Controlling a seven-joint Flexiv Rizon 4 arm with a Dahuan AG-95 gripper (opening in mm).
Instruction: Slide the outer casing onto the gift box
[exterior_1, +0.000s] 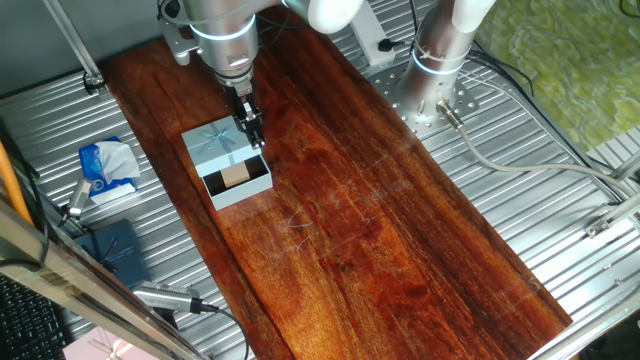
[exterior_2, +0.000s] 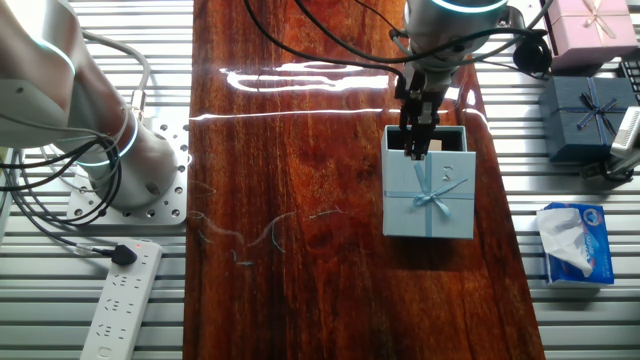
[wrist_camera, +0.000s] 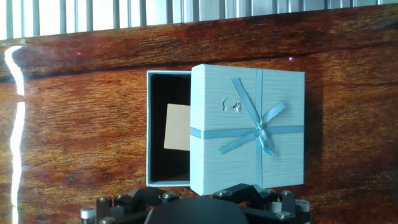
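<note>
Bright overhead light is glaring in white streaks on the wooden board (exterior_2: 300, 150); all views are staying sharp.

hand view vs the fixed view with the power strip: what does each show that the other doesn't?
Hand view only: close detail of the sleeve's bow, and the tan block in the tray's dark, uncovered part.

Fixed view only: the gripper at the sleeve's edge, the arm base, power strip, pink box, navy box, tissue pack.

Both: the sleeve partly over the tray on the wooden board, one end still open.
</note>
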